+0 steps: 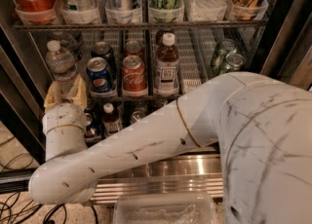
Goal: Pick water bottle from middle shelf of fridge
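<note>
The water bottle (pixel 60 65) stands upright at the left end of the middle shelf (pixel 195 67) of the fridge (pixel 282 28). It is clear and ribbed, with a white cap. My gripper (pixel 66 91) is at the bottle's lower part, at the shelf's front edge, and the white wrist below it hides the bottle's base. My white arm sweeps in from the lower right across the front of the fridge.
Right of the bottle stand Pepsi cans (pixel 99 74), Coca-Cola cans (pixel 134 74), a brown-drink bottle (pixel 166 65) and green cans (pixel 226 57). The upper shelf (pixel 146 24) holds several bottles and cans. Small bottles (pixel 111 118) sit on the rack below. A clear tray (pixel 165 211) lies at the bottom.
</note>
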`<move>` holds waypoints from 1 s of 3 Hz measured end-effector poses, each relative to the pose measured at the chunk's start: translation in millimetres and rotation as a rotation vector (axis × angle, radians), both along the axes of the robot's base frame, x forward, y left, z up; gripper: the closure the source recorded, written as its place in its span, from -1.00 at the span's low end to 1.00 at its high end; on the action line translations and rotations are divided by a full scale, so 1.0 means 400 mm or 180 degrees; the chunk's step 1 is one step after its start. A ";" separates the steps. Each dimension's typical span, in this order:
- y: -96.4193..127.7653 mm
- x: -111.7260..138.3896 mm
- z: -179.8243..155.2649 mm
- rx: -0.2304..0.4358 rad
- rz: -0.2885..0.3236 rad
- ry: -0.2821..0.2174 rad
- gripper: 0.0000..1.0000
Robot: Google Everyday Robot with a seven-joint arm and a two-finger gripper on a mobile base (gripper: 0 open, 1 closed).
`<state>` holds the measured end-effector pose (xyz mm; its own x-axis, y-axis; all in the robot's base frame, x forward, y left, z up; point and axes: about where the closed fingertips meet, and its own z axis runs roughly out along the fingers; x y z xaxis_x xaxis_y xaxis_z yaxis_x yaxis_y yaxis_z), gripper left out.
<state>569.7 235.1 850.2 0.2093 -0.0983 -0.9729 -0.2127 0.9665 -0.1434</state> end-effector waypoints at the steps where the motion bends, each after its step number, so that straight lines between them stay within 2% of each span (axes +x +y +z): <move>1: -0.023 0.046 -0.010 0.0022 -0.0021 0.0065 -0.26; 2: -0.036 0.084 -0.021 0.0045 -0.0015 0.0141 -0.38; 3: -0.029 0.097 -0.019 0.0045 0.0012 0.0141 -0.34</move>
<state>608.6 223.7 842.7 0.1662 -0.0837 -0.9825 -0.2221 0.9676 -0.1200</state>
